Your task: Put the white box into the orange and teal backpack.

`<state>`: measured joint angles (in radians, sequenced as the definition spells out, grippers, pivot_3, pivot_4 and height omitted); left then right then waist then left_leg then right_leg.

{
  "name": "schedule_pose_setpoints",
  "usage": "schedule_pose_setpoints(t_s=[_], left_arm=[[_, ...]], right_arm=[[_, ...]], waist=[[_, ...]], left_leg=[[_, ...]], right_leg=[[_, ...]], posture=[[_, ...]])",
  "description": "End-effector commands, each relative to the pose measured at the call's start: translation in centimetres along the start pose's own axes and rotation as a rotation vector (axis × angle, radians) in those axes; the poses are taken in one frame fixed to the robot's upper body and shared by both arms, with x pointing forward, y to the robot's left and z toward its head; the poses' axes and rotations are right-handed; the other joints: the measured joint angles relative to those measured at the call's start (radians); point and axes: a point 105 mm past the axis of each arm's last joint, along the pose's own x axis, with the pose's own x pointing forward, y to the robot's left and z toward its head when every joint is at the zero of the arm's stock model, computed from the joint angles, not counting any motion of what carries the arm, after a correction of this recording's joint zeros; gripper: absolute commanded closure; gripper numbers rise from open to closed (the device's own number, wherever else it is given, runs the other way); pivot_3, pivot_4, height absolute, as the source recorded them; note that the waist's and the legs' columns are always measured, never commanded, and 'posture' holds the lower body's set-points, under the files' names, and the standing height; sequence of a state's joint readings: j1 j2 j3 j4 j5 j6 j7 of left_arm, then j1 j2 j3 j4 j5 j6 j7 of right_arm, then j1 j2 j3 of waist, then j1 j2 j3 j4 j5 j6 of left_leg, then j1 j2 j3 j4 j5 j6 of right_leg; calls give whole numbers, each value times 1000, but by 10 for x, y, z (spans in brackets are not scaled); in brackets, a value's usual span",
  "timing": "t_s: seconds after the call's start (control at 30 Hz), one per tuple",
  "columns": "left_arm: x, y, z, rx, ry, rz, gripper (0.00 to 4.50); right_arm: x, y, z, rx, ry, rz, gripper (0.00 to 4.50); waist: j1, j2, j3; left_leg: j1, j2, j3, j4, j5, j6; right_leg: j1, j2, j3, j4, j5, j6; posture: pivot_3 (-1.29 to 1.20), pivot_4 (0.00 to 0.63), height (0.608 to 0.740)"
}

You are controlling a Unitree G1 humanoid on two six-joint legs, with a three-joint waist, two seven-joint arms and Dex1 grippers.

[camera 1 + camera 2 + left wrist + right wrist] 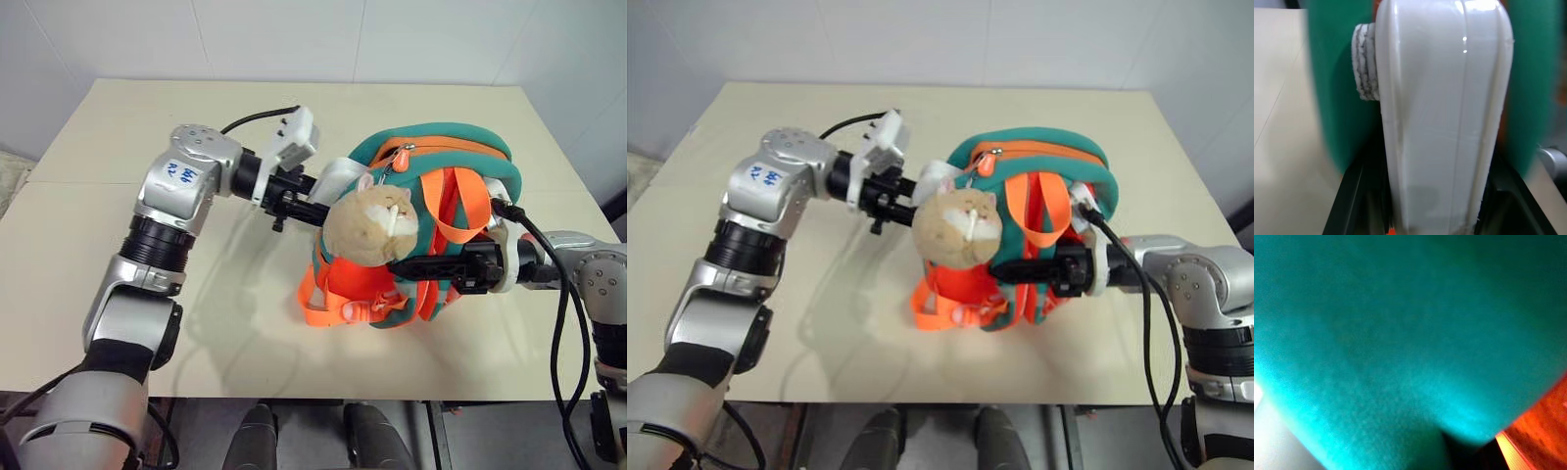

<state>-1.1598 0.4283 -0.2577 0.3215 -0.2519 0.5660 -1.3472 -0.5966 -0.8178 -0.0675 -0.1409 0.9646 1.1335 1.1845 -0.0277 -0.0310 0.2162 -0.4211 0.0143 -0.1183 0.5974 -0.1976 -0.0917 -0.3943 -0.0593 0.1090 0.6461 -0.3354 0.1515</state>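
The orange and teal backpack (441,157) stands upright in the middle of the table, with a tan plush charm (372,227) hanging on its front. My left gripper (315,210) reaches in from the left, shut on the white box (341,176). The box's far end sits in the backpack's open mouth. In the left wrist view the white box (1444,122) stands between my black fingers (1352,196), with teal fabric on both sides of it. My right gripper (400,266) comes from the right, shut on the backpack's front below the charm. Teal fabric (1400,333) lies close against it.
The cream table (147,127) has free room to the left of and behind the backpack. Loose orange straps (338,308) spread at the backpack's base. The table's front edge runs close below, and a white wall stands behind the table.
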Motion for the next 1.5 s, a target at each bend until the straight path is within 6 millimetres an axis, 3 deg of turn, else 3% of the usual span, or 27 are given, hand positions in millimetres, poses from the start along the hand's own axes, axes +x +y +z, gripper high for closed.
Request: schedule_pose_setpoints(t_s=[0.03, 0.3, 0.37, 0.67, 0.93, 1.1, 1.27, 1.5], left_arm=[[34, -21, 28, 130, -35, -140, 3020], [42, -25, 30, 137, -70, -141, 3020], [38, -23, 27, 132, -64, -125, 2305], [1, -18, 22, 145, -74, -65, 21], [-60, -18, 12, 129, -66, 14, 21], [-80, -43, 36, 83, -208, -69, 21], [-81, -69, 55, 31, -322, -168, 21], [-64, -85, 56, 8, -323, -211, 21]], right_arm=[[2, 0, 2, -39, 0, -20, 4488], [3, 0, 1, -37, -5, -21, 4488], [2, 0, 1, -36, -4, -24, 4500], [2, 1, 1, -40, -4, -22, 4500], [2, 0, 0, -39, -5, -26, 4500], [3, -1, -1, -36, -4, -27, 4500], [3, -2, -1, -35, -2, -29, 4500], [4, -3, -1, -32, -3, -24, 4500]], waist=[[0, 0, 0], [1, 0, 0], [1, 0, 0], [-11, 0, 0], [-19, 1, 0], [-20, 1, 0], [-23, 1, 0], [-26, 1, 0]], left_leg=[[0, 0, 0, 0, 0, 0], [0, 0, 0, 0, 0, 0], [0, -1, 0, 0, 0, 0], [0, 0, 0, 0, 0, 0], [0, 0, 0, -1, 0, 0], [0, 0, -1, -1, 0, 0], [0, 0, -1, -1, 0, 0], [1, 0, -1, 0, 0, 0]], right_leg=[[0, 0, 0, 0, 0, 0], [0, 0, 0, 0, 0, 0], [0, 0, 0, -1, 0, 0], [0, 0, 0, 0, 0, 0], [0, 0, 0, 0, 0, 0], [0, 0, 0, 0, 0, 0], [0, 0, 0, 0, 0, 0], [0, 0, 0, 2, 0, 0]], posture=[[0, 150, 740], [0, 150, 740], [0, 150, 740], [0, 150, 740], [0, 150, 740], [0, 150, 740], [0, 150, 740], [0, 150, 740]])
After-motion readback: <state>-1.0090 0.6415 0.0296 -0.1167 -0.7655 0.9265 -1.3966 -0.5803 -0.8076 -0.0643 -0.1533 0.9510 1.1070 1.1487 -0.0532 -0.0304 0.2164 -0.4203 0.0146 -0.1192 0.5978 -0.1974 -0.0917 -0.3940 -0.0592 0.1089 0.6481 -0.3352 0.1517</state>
